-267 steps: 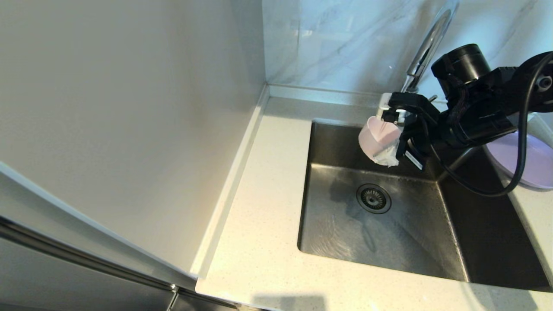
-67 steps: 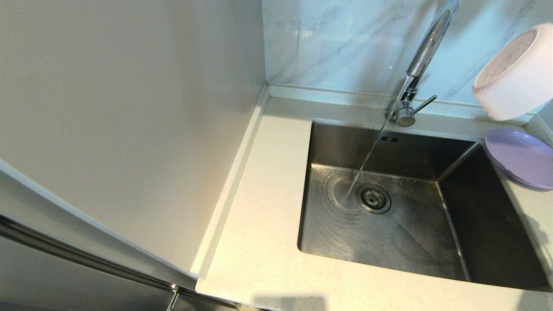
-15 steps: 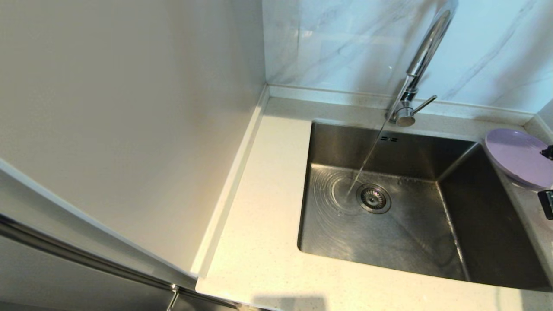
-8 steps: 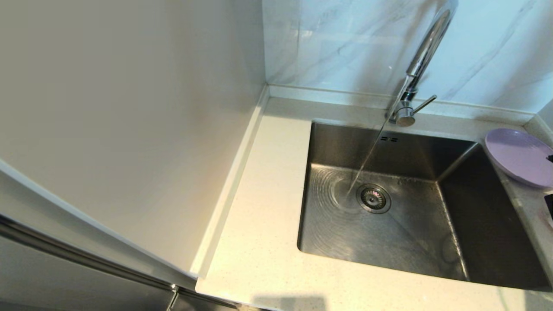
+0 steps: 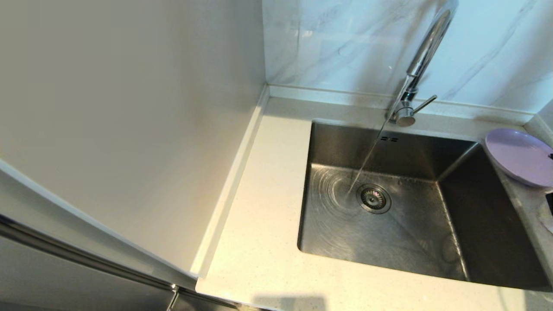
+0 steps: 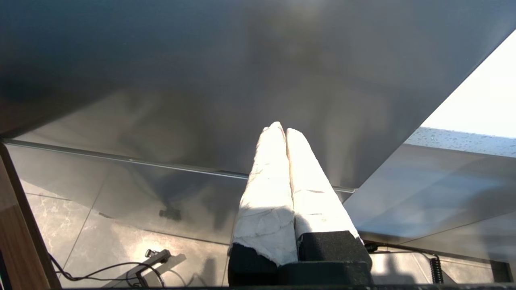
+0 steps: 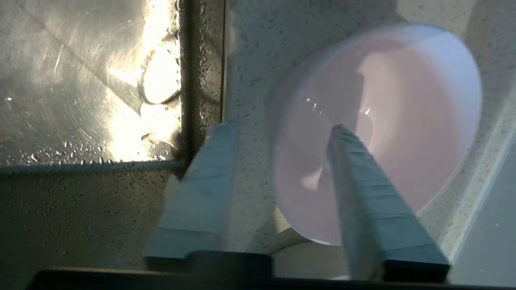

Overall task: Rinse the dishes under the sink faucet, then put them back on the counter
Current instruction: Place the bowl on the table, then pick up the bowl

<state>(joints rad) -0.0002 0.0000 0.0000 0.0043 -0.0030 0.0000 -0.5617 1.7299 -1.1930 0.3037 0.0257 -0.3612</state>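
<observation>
The pale pink-white bowl point(image 7: 403, 121) sits upright on the speckled counter point(image 7: 258, 52), beside the sink's near right corner point(image 7: 80, 80). My right gripper point(image 7: 282, 127) is open over its rim, one finger inside the bowl and the other outside, above the counter. The lilac plate point(image 5: 516, 156) lies on the counter to the right of the sink point(image 5: 410, 233), its edge close to the basin. The chrome faucet point(image 5: 425, 52) pours a thin stream point(image 5: 367, 160) that lands beside the drain strainer point(image 5: 373, 198). My left gripper point(image 6: 281, 129) is shut on nothing, parked low beside a dark cabinet front.
A beige side panel point(image 5: 129, 108) stands to the left of the counter point(image 5: 263, 207). Marble-veined wall tiles point(image 5: 337, 43) rise behind the faucet's side lever point(image 5: 425, 103). A black part of my right arm point(image 5: 549, 201) just shows at the right edge of the head view.
The bowl, held high by the right wall 4.5 s ago, now rests on the counter. Over the last second my right arm has slid further out of the head view. Water keeps running.
</observation>
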